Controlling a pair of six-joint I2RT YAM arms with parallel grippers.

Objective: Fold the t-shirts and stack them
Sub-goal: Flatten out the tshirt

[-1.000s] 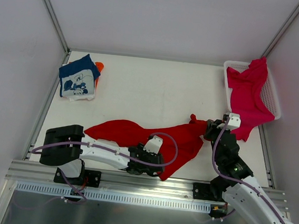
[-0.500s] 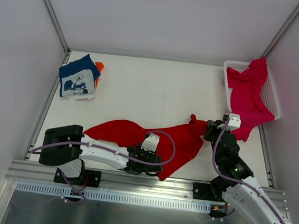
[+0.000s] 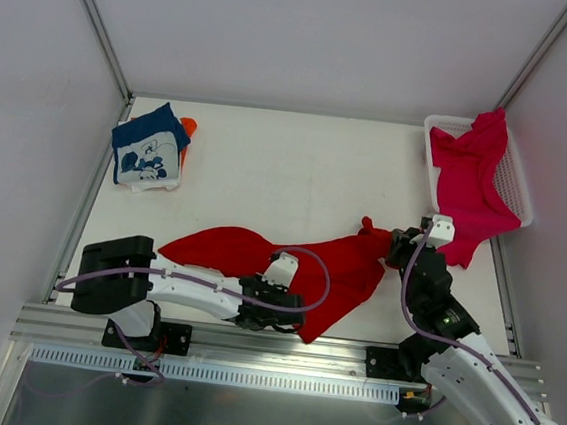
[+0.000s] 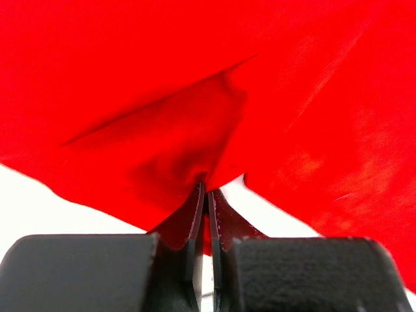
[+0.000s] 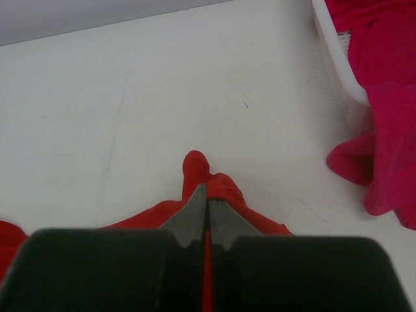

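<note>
Left wrist: left gripper (image 4: 207, 190) pinched closed on red shirt (image 4: 130, 65); right gripper (image 5: 207, 193) likewise, at shirt corner nearest the basket (image 5: 330, 45).

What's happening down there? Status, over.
Both shut on red shirt: left gripper at near edge, right gripper at right corner. Aside, pink shirt drapes over basket, apart from red one.

Bright even light, soft shadows, sharp
</note>
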